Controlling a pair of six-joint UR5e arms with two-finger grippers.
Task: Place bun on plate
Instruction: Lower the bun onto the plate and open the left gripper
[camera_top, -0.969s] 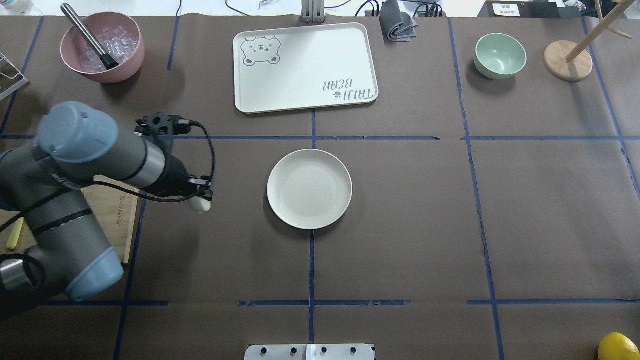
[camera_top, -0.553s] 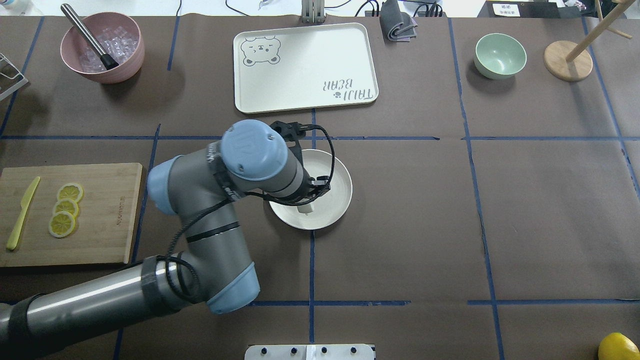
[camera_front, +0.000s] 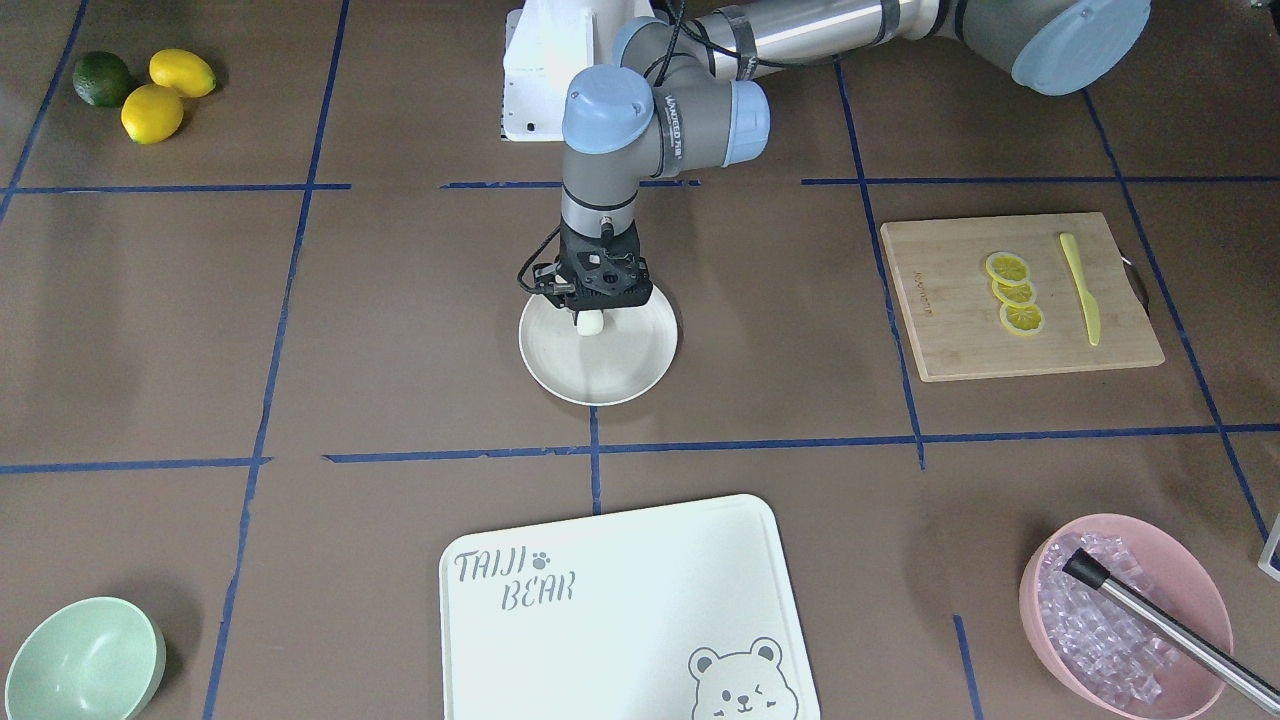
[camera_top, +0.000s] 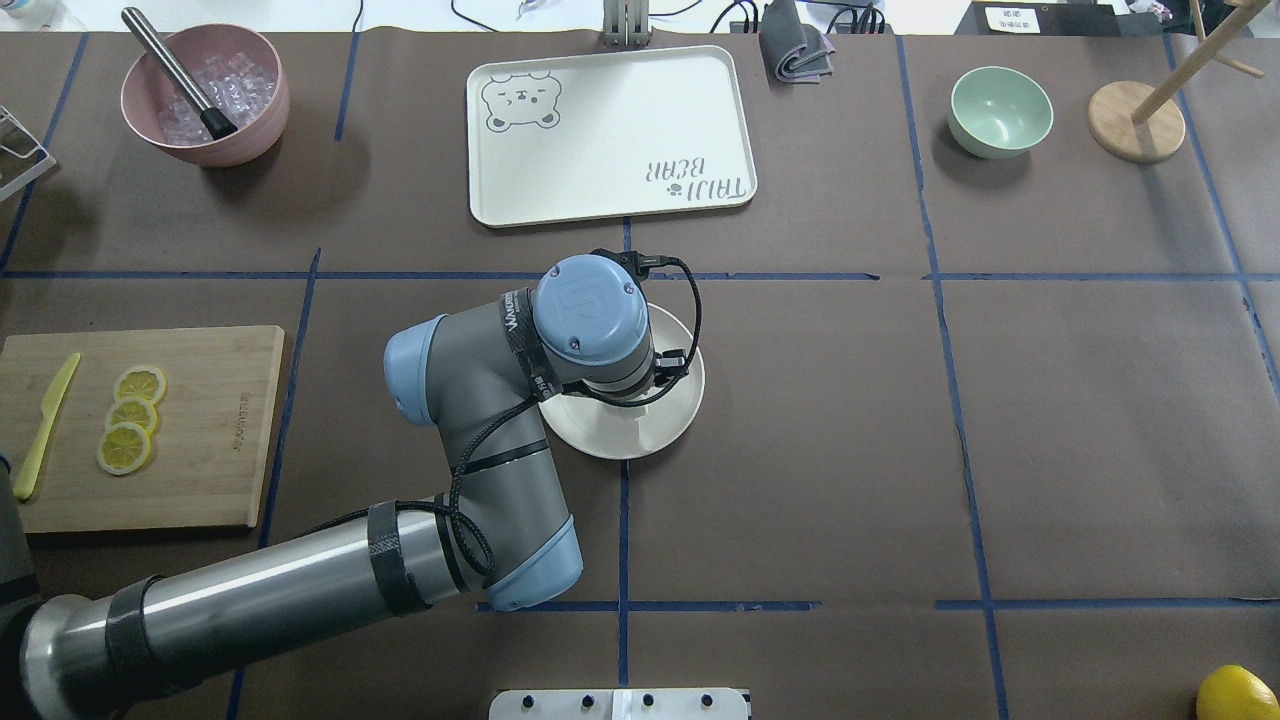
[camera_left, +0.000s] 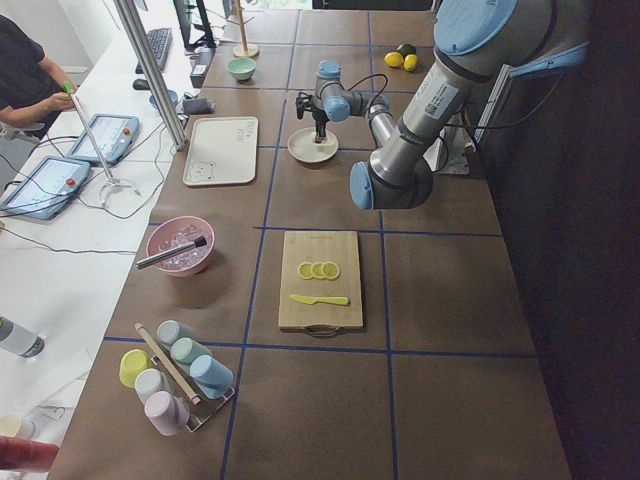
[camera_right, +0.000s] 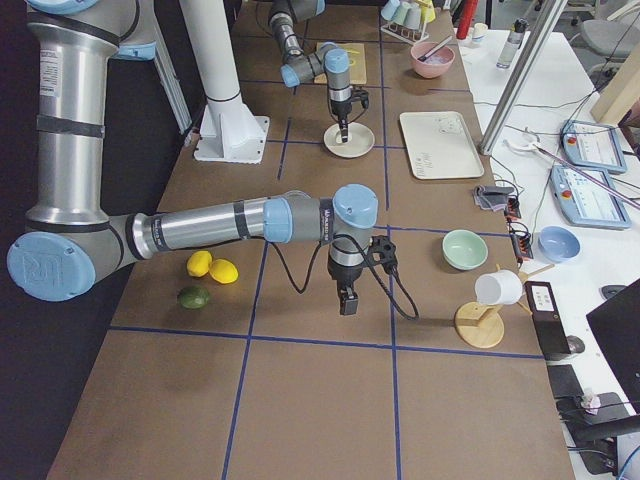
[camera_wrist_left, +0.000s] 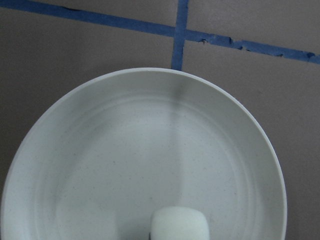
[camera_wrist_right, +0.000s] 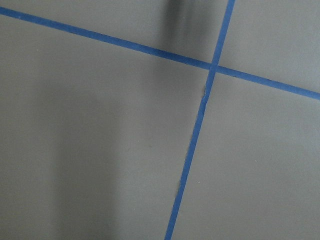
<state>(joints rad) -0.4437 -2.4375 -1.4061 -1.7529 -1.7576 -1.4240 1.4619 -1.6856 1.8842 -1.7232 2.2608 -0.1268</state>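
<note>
The bun (camera_front: 590, 323), a small smooth white lump, hangs from my left gripper (camera_front: 589, 318), which is shut on it and points straight down. It is over the robot-side half of the round cream-white plate (camera_front: 600, 372), close above or at its surface; I cannot tell which. In the left wrist view the bun (camera_wrist_left: 179, 224) shows at the bottom edge over the plate (camera_wrist_left: 75, 165). From overhead the wrist hides the bun and much of the plate (camera_top: 640, 432). My right gripper (camera_right: 346, 300) hovers over bare table far from the plate; I cannot tell whether it is open or shut.
A bear-printed tray (camera_top: 610, 130) lies beyond the plate. A cutting board (camera_top: 215, 440) with lemon slices (camera_top: 130, 415) and a yellow knife sits at the left. A pink bowl of ice (camera_top: 205, 95) and a mint bowl (camera_top: 1000, 110) stand at the far corners.
My left arm has swung from beside the cutting board rightward to the plate, carrying the bun. Since 0.6 s ago the wrist has moved further over the plate's middle.
</note>
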